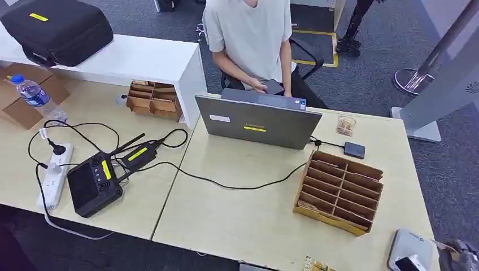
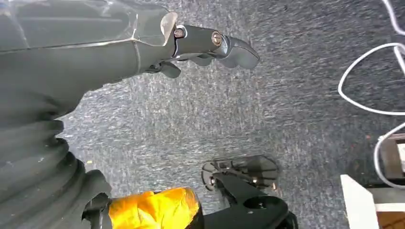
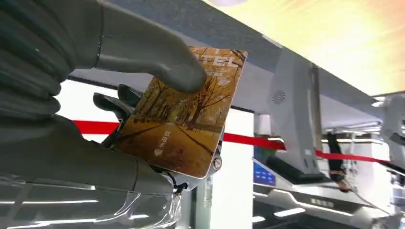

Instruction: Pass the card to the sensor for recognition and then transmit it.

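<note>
My right hand [image 3: 119, 119] pinches the card [image 3: 184, 112], thumb pressed on its printed face and the darker fingers behind it; the card is off the table, raised in front of the wrist camera; my left hand [image 2: 210, 45] hangs over grey carpet, fingers loosely curled in with nothing in them, though I cannot tell how tightly. In the head view a pale flat device [image 1: 411, 251] sits at the near right corner of the table [image 1: 237, 220], and I take it for the sensor, though I cannot be sure; to do this step well I would bring the card down flat and square over it, keeping the thumb's grip firm and away from the card's middle. Beyond it stands the cardboard divider box [image 1: 339, 191], close enough to catch a knuckle; the black cable [image 1: 226, 183] crosses the middle; farther off are the laptop [image 1: 258, 119] and a seated person [image 1: 251, 39]; the open tabletop lies near me, left of the device.
</note>
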Controlling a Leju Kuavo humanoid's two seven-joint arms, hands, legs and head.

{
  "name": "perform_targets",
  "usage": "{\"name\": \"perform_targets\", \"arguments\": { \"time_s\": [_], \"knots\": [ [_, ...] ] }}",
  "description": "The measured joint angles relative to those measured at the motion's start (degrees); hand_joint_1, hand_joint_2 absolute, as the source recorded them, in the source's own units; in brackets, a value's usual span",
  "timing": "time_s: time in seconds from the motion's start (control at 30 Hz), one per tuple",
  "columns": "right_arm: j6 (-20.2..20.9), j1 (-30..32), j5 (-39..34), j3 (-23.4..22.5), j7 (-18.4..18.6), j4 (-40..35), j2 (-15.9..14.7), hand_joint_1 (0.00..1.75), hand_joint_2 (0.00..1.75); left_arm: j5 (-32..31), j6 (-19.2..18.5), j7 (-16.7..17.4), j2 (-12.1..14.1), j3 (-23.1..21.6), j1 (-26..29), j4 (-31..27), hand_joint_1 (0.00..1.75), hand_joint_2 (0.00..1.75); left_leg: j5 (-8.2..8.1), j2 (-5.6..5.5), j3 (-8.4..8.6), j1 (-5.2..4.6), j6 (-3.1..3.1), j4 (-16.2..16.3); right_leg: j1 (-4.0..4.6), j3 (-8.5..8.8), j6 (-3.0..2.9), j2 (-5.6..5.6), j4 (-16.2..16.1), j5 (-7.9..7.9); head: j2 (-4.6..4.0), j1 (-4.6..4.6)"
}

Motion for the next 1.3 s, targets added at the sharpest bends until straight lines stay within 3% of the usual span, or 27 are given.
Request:
{"name": "perform_targets", "arguments": {
  "time_s": [0.37, 0.97, 1.3],
  "knots": [
    [0.35, -1.08, 0.19, -6.36, -4.09, 6.43, 2.38, 1.75, 1.75, -0.46, -0.31, 1.18, 0.00, 0.00, 0.00, 0.00, 0.00, 1.75, 0.00, 0.00, -0.01, 0.00, 0.00, 0.00, -0.01, 0.01, 0.00, 0.00, 0.00, 0.00, 0.00, 0.00],
    [0.29, -3.14, 3.97, -10.38, -8.11, 13.82, 7.06, 1.75, 1.75, -1.01, -0.57, 2.91, 0.00, 0.00, -0.01, 0.00, 0.00, 1.75, 0.00, 0.04, 0.01, 0.01, 0.00, 0.00, 0.00, 0.02, 0.00, 0.03, 0.00, 0.00, 0.00, 0.02],
    [0.17, -4.57, 5.05, -11.15, -8.52, 14.89, 7.61, 1.75, 1.75, -1.55, -0.94, 2.97, 0.02, 0.00, -0.01, 0.00, 0.00, 1.75, 0.00, 0.07, 0.03, 0.00, 0.00, 0.00, 0.00, 0.05, 0.00, 0.06, 0.00, 0.01, 0.00, 0.00]
  ]
}}
